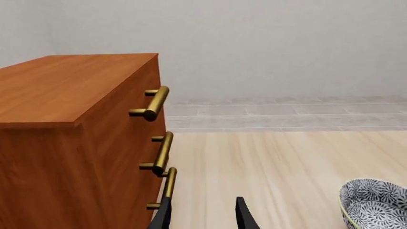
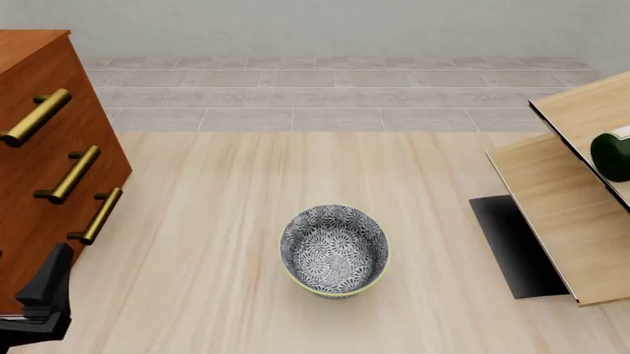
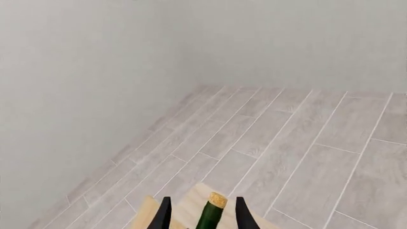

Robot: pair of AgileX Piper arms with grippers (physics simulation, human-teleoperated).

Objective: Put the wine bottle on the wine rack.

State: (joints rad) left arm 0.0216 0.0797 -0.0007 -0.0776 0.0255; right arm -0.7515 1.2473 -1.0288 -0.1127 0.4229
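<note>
The wine bottle [image 2: 614, 157] shows as a dark green end with a bit of white label at the right edge of the front view, resting on the slanted pale-wood wine rack [image 2: 561, 206]. In the right wrist view its neck and tan cork [image 3: 214, 206] stand between the fingers of my right gripper [image 3: 203, 218], which is open, with gaps on both sides of the neck; pale rack wood [image 3: 186, 210] lies beneath. The right gripper is outside the front view. My left gripper [image 2: 46, 286] is open and holds nothing, low beside the cabinet, its fingers [image 1: 243, 217] near the lowest handle.
A reddish-brown cabinet [image 2: 29, 169] with brass handles [image 2: 71, 174] stands at the left. A patterned grey-blue bowl [image 2: 334, 250] sits mid-table, also seen as the bowl [image 1: 375, 205] in the left wrist view. The rack's black base [image 2: 512, 247] lies on the table at the right.
</note>
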